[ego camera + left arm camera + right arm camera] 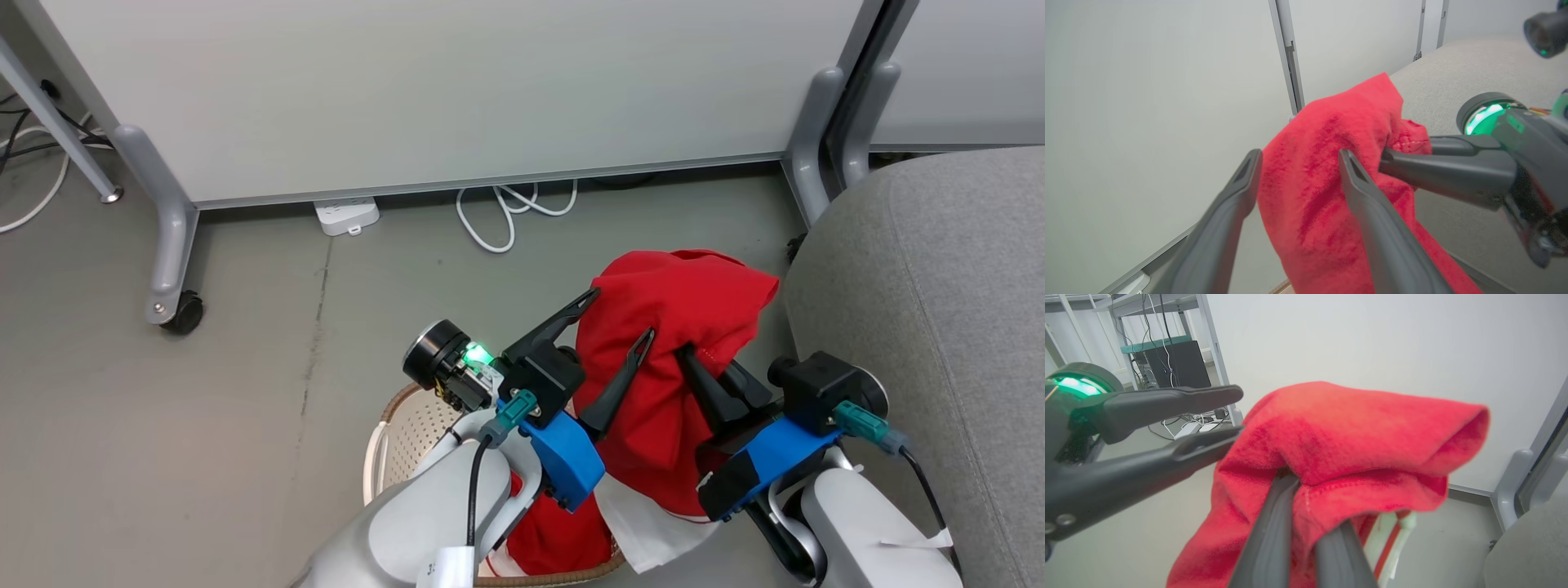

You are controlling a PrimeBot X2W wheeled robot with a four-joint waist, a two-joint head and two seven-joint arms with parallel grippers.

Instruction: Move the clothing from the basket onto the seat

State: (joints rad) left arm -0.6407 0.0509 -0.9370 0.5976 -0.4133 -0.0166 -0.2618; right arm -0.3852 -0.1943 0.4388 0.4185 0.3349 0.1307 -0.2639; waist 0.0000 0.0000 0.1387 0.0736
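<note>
A bright red piece of clothing (678,327) hangs lifted above the basket (400,433), just left of the grey seat (939,327). My right gripper (690,355) is shut on a fold of it, with the fingertips buried in the fabric (1351,428). My left gripper (620,314) is open: one finger (624,371) lies against the cloth and the other stands free to its left. In the left wrist view the red cloth (1310,196) hangs between and behind the spread fingers (1249,171). More red clothing (563,539) lies at the basket, and the white end of the held piece hangs beside it.
A white partition panel (449,82) on grey legs with a caster (184,314) stands behind. A power strip (347,216) and a looped white cable (506,212) lie on the grey floor. A desk with a dark computer (1171,363) stands far off.
</note>
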